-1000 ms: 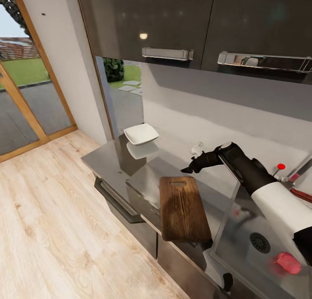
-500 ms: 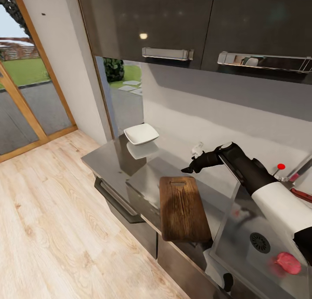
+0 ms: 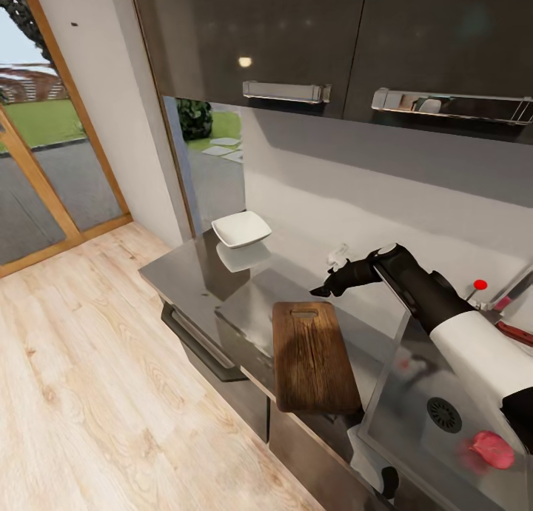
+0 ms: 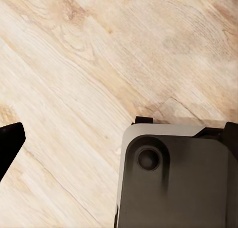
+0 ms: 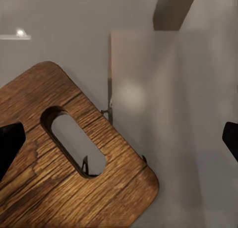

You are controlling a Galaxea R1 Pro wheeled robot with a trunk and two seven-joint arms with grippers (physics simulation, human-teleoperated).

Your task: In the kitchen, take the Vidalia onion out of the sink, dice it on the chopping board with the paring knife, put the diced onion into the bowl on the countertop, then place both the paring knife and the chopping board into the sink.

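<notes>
While the right arm reaches out across the table point(image 3: 196, 278), its right claw point(image 3: 323, 289) hangs just above the slotted end of the chopping board point(image 3: 311, 355), and in the right wrist view the 2 dark fingertips point(image 5: 10, 143) sit wide apart at either edge with nothing between them. That same view looks straight down on the board's oval handle hole, grey table showing through it. The board lies flat near the table's front edge, its near end jutting a little past the metallic lip. Further back and toward the window sits the white bowl point(image 3: 241, 229), well apart from the board, its reflection glinting on the glossy surface below it. Over at the sink point(image 3: 414, 400), the Vidalia onion point(image 3: 492, 449) rests in the basin just beside the round dark drain. Behind the basin there's the paring knife point(image 3: 516, 333), its reddish handle lying near the faucet's red-tipped lever point(image 3: 480, 284). The left wrist view looks down on pale wood floor point(image 4: 74, 64), with 2 dark fingertips of the left claw point(image 4: 9, 141) wide apart at either edge.
</notes>
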